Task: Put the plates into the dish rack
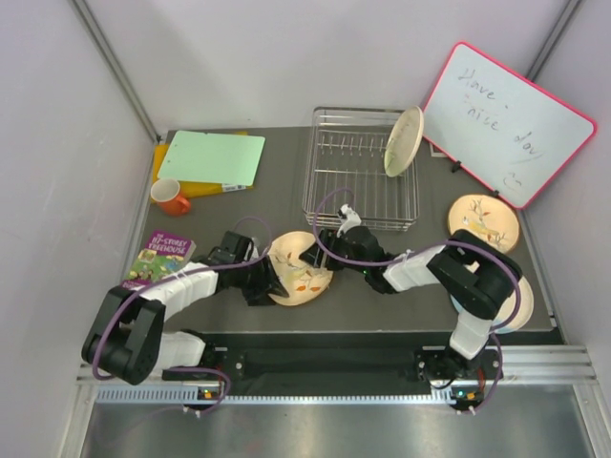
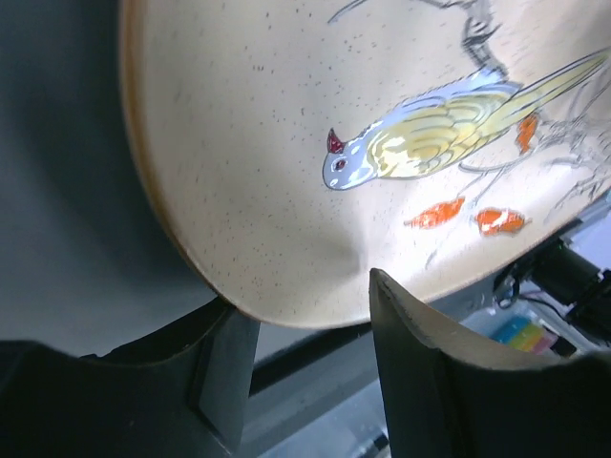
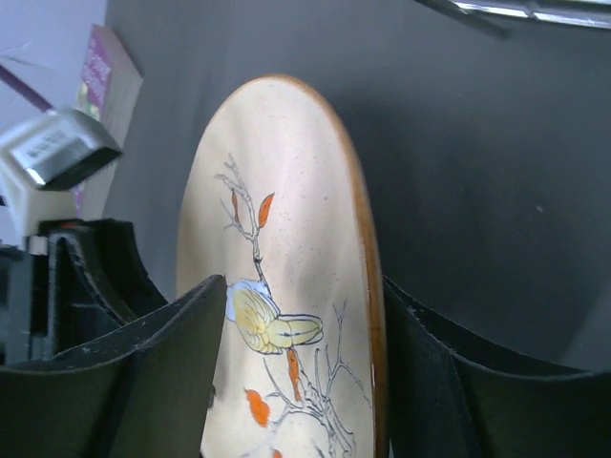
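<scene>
Fingers (image 2: 430, 382) of left gripper (image 1: 270, 278) pinch plate (image 1: 305, 277) rim; right gripper (image 1: 329, 244) straddles it, grip unclear. Mistimed release could drop plate onto table (image 1: 368, 310).

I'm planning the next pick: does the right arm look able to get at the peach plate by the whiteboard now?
Probably not yet. The right hand straddles the middle plate, which the left hand grips. Once it is free, the right plate lies uncovered close by.
</scene>
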Tool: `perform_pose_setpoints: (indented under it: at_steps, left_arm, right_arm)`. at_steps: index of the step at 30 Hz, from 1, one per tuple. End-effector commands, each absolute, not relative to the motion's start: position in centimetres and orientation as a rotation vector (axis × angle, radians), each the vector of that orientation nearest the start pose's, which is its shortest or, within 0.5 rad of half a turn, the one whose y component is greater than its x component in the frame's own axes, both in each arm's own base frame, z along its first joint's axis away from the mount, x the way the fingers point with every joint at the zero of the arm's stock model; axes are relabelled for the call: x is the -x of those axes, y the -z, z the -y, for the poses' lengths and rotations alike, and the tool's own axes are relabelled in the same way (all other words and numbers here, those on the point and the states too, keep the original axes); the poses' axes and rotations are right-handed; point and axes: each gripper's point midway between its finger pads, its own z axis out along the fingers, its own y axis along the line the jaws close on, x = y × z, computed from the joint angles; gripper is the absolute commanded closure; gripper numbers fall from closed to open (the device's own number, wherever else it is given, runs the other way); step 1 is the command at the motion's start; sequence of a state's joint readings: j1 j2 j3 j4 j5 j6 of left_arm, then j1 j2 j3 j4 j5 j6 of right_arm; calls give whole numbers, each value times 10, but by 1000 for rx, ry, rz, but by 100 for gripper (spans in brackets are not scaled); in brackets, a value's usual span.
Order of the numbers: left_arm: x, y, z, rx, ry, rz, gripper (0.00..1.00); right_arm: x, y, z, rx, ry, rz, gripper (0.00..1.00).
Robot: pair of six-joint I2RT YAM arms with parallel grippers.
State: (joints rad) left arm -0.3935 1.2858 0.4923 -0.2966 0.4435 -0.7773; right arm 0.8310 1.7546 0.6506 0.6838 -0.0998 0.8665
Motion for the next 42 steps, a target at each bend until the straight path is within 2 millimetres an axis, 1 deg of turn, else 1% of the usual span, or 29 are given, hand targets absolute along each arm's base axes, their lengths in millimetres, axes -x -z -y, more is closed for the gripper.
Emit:
perform_pose_setpoints:
  at_steps: [1, 3, 4, 5, 6, 9, 10, 12, 13, 14, 16, 17, 20, 24, 26, 30, 32, 33, 34, 35, 36, 37, 38, 39, 40, 41, 42]
  left_arm:
    - [-165, -11, 194, 278, 949, -2846, 45]
    - [-166, -13, 193, 274, 942, -2833, 46]
    - [-168, -13, 191, 277, 930, -2828, 45]
    - [-169, -13, 190, 278, 925, -2821, 45]
    - [-171, -14, 189, 280, 919, -2811, 45]
    - [-175, -13, 183, 297, 897, -2794, 45]
    - [-176, -12, 181, 294, 887, -2789, 45]
    - [-182, -12, 176, 310, 862, -2774, 45]
    - [-186, -14, 176, 299, 858, -2760, 45]
    - [-190, -14, 174, 298, 841, -2748, 46]
    - [-196, -16, 172, 287, 827, -2729, 46]
    - [-199, -17, 170, 292, 817, -2721, 46]
    - [-200, -19, 167, 290, 809, -2705, 46]
    - [-199, -21, 167, 285, 810, -2694, 46]
    - [-199, -22, 167, 284, 817, -2691, 46]
    - [-200, -26, 168, 274, 832, -2680, 45]
    - [-200, -34, 171, 243, 867, -2667, 41]
    - [-206, -44, 174, 206, 882, -2642, 39]
    - [-203, -47, 172, 144, 867, -2659, 36]
    - [-205, -55, 171, 104, 853, -2648, 33]
    - [-217, -74, 173, 47, 847, -2604, 29]
    - [-211, -76, 167, -29, 798, -2634, 28]
    - [-218, -80, 162, -53, 742, -2619, 27]
    - [-225, -86, 160, -82, 706, -2594, 27]
    - [-228, -85, 154, -58, 657, -2599, 26]
    - [-233, -89, 153, -49, 658, -2575, 26]
    - [-231, -85, 151, -18, 676, -2574, 27]
  right_arm:
    - [-180, -172, -438, 454, -1709, -1858, 64]
    - [-175, -168, -434, 485, -1703, -1875, 72]
    - [-172, -163, -430, 493, -1696, -1890, 89]
    - [-172, -156, -427, 507, -1669, -1908, 97]
    - [-170, -158, -425, 521, -1658, -1907, 99]
    - [-164, -150, -421, 590, -1629, -1919, 100]
    - [-159, -151, -421, 633, -1641, -1911, 100]
    - [-151, -145, -423, 735, -1615, -1910, 99]
    - [-144, -147, -425, 799, -1629, -1890, 97]
    - [-134, -141, -425, 872, -1615, -1882, 96]
    - [-125, -139, -427, 945, -1607, -1869, 95]
    - [-119, -133, -427, 986, -1591, -1882, 95]
    - [-116, -125, -428, 1018, -1563, -1899, 98]
    - [-121, -116, -429, 1001, -1533, -1934, 100]
    - [-127, -113, -430, 968, -1499, -1953, 100]
    - [-139, -115, -430, 935, -1449, -1953, 100]
    - [-148, -116, -426, 929, -1413, -1953, 100]
    - [-151, -121, -424, 930, -1403, -1941, 100]
    - [-152, -123, -422, 957, -1403, -1922, 100]
    - [-159, -128, -414, 952, -1390, -1927, 100]
    - [-163, -128, -409, 953, -1380, -1938, 100]
    - [-167, -134, -407, 977, -1374, -1920, 100]
    - [-171, -129, -400, 977, -1352, -1963, 100]
    - [-175, -132, -400, 982, -1340, -1962, 100]
    - [-176, -129, -398, 988, -1335, -1969, 100]
    - [-177, -124, -398, 989, -1335, -1981, 100]
    - [-178, -122, -397, 985, -1333, -1986, 100]
